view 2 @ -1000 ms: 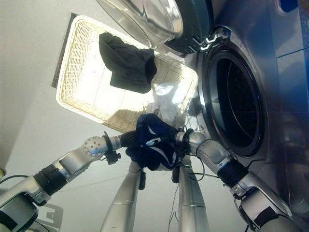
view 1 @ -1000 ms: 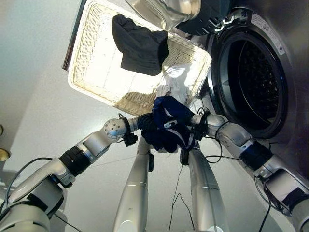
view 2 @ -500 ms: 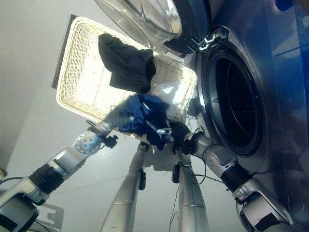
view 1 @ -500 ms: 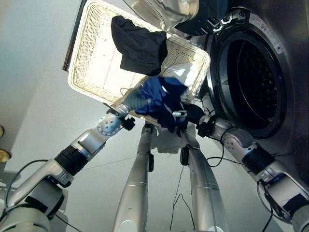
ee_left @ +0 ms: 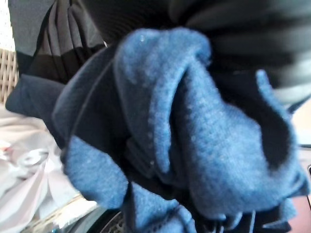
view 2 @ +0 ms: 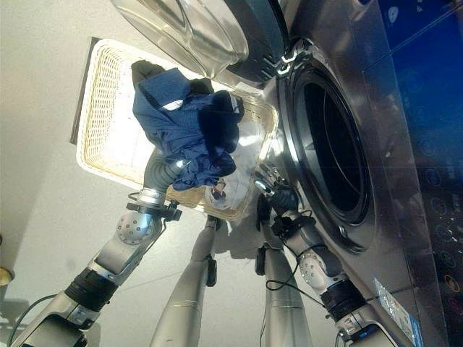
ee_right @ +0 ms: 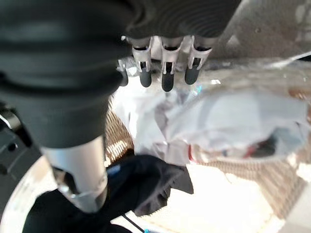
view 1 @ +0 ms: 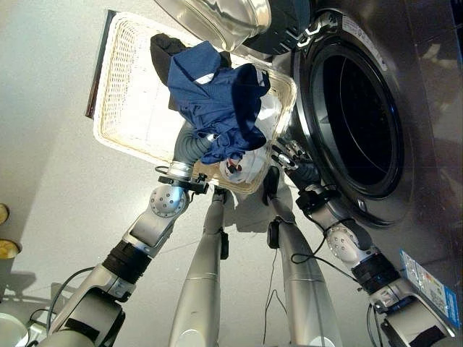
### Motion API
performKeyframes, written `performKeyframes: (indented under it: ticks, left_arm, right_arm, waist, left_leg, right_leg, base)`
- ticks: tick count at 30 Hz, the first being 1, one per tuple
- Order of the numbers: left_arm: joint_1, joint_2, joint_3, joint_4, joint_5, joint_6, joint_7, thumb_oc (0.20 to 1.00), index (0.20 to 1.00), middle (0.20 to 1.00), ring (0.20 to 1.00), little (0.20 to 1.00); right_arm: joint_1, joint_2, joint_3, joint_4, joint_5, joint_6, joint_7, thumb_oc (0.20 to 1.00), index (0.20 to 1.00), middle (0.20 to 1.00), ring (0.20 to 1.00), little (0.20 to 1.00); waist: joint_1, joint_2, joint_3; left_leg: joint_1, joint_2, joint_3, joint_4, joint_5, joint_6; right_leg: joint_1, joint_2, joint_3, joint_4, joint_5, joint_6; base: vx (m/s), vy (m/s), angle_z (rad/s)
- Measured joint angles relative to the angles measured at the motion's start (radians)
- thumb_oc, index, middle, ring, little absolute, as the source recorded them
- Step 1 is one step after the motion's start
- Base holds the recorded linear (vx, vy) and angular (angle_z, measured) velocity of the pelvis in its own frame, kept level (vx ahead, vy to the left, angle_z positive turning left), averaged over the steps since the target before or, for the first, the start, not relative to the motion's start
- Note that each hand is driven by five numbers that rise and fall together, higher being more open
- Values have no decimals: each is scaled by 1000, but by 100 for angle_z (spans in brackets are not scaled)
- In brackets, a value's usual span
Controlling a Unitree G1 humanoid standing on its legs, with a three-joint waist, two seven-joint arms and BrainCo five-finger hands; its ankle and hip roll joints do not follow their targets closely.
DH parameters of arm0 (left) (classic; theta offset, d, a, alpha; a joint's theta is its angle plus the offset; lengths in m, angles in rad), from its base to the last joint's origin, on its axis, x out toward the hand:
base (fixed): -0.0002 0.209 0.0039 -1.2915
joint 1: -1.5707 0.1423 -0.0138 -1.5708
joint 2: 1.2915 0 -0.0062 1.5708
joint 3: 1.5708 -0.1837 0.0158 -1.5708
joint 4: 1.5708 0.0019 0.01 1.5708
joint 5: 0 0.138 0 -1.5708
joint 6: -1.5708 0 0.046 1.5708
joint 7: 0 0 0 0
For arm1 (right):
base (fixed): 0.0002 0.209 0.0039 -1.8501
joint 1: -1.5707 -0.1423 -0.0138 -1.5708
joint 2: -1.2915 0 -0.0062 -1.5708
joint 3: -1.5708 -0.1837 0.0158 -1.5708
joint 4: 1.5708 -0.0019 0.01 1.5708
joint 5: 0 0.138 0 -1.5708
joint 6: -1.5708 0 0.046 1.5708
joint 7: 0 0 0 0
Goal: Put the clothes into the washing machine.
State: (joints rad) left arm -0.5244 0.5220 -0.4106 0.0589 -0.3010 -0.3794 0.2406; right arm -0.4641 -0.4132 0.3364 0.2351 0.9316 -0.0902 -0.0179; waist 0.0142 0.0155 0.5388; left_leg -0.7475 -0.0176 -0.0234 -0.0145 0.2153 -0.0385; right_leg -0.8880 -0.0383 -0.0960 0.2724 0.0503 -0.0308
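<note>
**A:** Reading from the left of the head views, what do I have?

**B:** Upper left, a pale wicker basket (view 1: 126, 101) lies on the light floor. A black garment (view 1: 163, 54) rests at its far edge, and a white plastic bag sits at the basket's right end, against the rim.

**A:** And the centre?

**B:** My left arm rises from the lower left. The left hand (view 1: 189, 144) is raised over the basket with a blue garment (view 1: 217, 108) bunched over it. The cloth hangs in folds and covers the fingers, so I cannot tell how they are set. In the left wrist view the blue cloth (ee_left: 194, 145) lies right against the camera.

**A:** To the right of that?

**B:** The right hand (view 1: 289, 155) sits just right of the basket's corner, near the drum opening, holding nothing. Its wrist view shows the fingers (ee_right: 167, 80) straight, side by side, above the white plastic bag.

**A:** Far right?

**B:** The washing machine (view 1: 405, 144), its door (view 1: 217, 18) swung open at top centre, its dark drum (view 1: 354, 123) exposed.
</note>
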Motion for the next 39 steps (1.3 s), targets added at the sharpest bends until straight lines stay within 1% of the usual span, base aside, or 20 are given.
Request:
performKeyframes:
  ticks: [5,10,12,14,15,16,17,20,23,25,27,32,35,38,39]
  left_arm:
    - [-16,7,-4,0,-37,9,-75,200,200,200,200,200]
    - [-41,29,-53,0,-75,82,-178,200,200,200,200,200]
    - [-47,34,-72,0,-76,99,-203,200,200,200,200,200]
    - [-66,41,-104,0,-77,149,-264,200,200,200,200,200]
    - [-71,43,-112,0,-76,162,-277,200,200,200,200,200]
    - [-86,49,-131,0,-75,195,-306,200,200,200,200,200]
    - [-106,56,-143,1,-75,214,-321,200,200,200,200,200]
    - [-133,87,-165,8,-66,252,-343,200,200,200,200,200]
    - [-169,103,-197,18,-65,281,-348,200,200,200,200,200]
    - [-178,107,-200,27,-61,298,-348,200,200,200,200,200]
    - [-193,115,-219,41,-33,321,-346,200,200,200,200,200]
    - [-197,120,-241,60,-28,352,-330,200,200,200,200,200]
    - [-197,117,-245,76,-28,352,-316,200,200,200,200,200]
    - [-193,113,-251,132,-29,329,-223,200,200,200,200,200]
    - [-178,100,-235,158,-28,291,-116,200,200,200,200,200]
  right_arm:
    - [-22,-7,9,-1,-10,31,38,1000,1000,1000,1000,1000]
    - [-51,-11,43,-6,-61,37,90,1000,1000,1000,1000,1000]
    - [-56,-16,57,-16,-79,36,96,1000,1000,1000,1000,1000]
    - [-72,-32,82,-34,-142,36,100,1000,1000,1000,1000,1000]
    - [-78,-36,92,-35,-151,37,103,1000,1000,1000,1000,1000]
    - [-93,-46,99,-35,-155,47,119,1000,1000,1000,1000,1000]
    - [-104,-58,106,-35,-141,66,139,1000,1000,1000,1000,1000]
    - [-113,-86,113,-34,-83,108,193,1000,1000,1000,1000,1000]
    - [-122,-96,126,-32,-4,133,220,1000,1000,1000,1000,1000]
    - [-120,-98,137,-32,59,141,235,1000,1000,1000,1000,1000]
    - [-121,-101,149,-32,97,149,247,1000,1000,1000,1000,1000]
    - [-117,-111,160,-32,121,156,273,1000,1000,1000,1000,1000]
    - [-119,-111,169,-32,120,156,274,1000,1000,1000,1000,1000]
    - [-128,-112,173,-19,70,150,266,1000,1000,1000,1000,1000]
    - [-137,-112,173,-14,-36,131,236,1000,1000,1000,1000,1000]
  waist:
    - [1,0,0]
    - [1,0,0]
    - [1,0,0]
    - [0,0,0]
    - [0,0,0]
    - [0,0,0]
    - [0,0,0]
    - [0,0,0]
    - [0,0,0]
    - [0,0,0]
    - [0,0,0]
    - [0,0,0]
    - [0,0,0]
    - [-1,0,0]
    - [-2,0,0]
  left_leg:
    - [0,0,0,-3,0,0]
    - [0,0,1,-6,0,0]
    - [0,0,1,-6,0,0]
    - [0,0,1,-7,0,0]
    - [0,0,1,-7,0,0]
    - [0,0,1,-7,0,0]
    - [0,0,1,-7,0,0]
    - [0,0,1,-7,0,0]
    - [0,0,1,-7,0,0]
    - [0,0,1,-7,0,0]
    - [0,0,1,-7,0,0]
    - [-1,0,1,-8,0,0]
    - [-1,0,1,-8,0,0]
    - [-1,1,1,-8,0,0]
    - [-1,1,1,-8,0,0]
  right_leg:
    - [8,1,1,-18,7,-3]
    - [9,1,1,-23,11,-2]
    - [9,1,1,-24,11,-1]
    - [9,1,1,-24,11,0]
    - [9,1,1,-24,11,0]
    - [8,1,1,-24,10,3]
    - [8,1,1,-24,10,3]
    - [8,1,1,-24,10,3]
    - [8,1,0,-24,10,3]
    - [8,1,1,-24,10,3]
    - [8,2,1,-25,10,3]
    - [8,2,0,-26,10,4]
    - [8,2,-3,-26,10,4]
    - [8,2,-5,-26,10,4]
    - [8,2,-5,-26,10,4]
  base:
    - [1,1,-1]
    - [0,0,0]
    - [0,0,0]
    - [0,0,0]
    - [0,0,0]
    - [0,0,0]
    - [0,0,0]
    - [0,0,0]
    - [0,0,0]
    - [0,0,0]
    - [0,0,0]
    - [0,0,0]
    - [1,-10,0]
    - [0,0,0]
    - [0,0,0]
